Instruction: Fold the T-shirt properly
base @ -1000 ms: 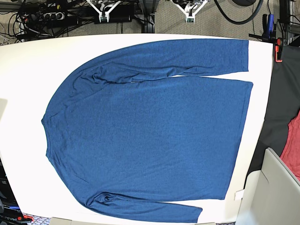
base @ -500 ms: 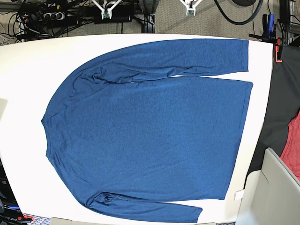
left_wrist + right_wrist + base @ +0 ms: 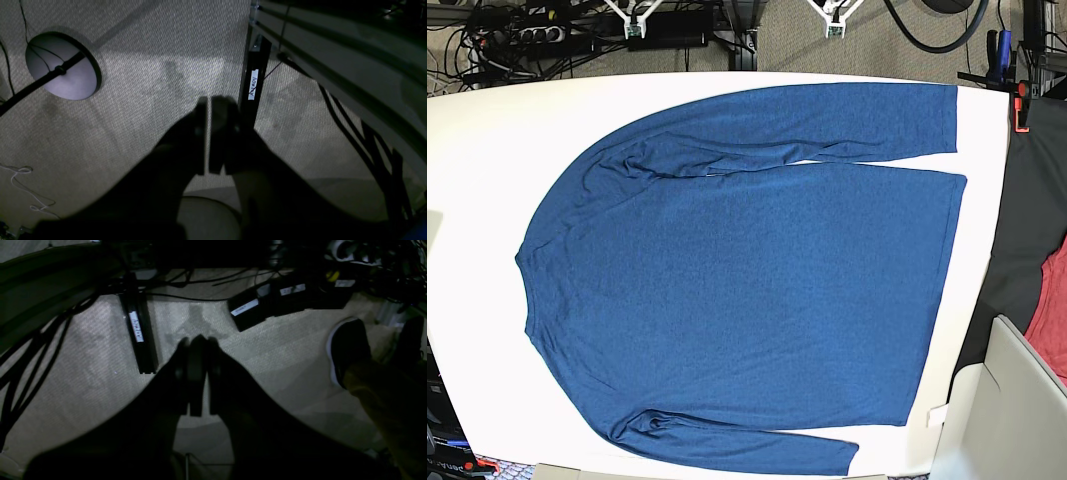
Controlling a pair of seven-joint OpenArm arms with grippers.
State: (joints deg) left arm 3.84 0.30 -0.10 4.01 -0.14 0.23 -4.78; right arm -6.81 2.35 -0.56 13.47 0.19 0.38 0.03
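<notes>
Right now your left claw (image 3: 209, 133) and right claw (image 3: 196, 373) are both pressed together, holding nothing, hanging over the carpet beyond the counter's far edge. Your T-shirt (image 3: 747, 290) lies flat across the white counter (image 3: 487, 160), sleeves along the far and near edges.

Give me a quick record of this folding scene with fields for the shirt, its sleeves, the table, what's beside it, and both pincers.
shirt: blue T-shirt, spread flat, unfolded, collar toward the base view's left
sleeves: both long sleeves lie alongside the body, one at the top, one at the bottom
table: white
beside: black cloth and red cloth at the right edge
left pincer: shut, empty, off the table over carpet
right pincer: shut, empty, off the table over carpet
progress: no fold made yet
</notes>
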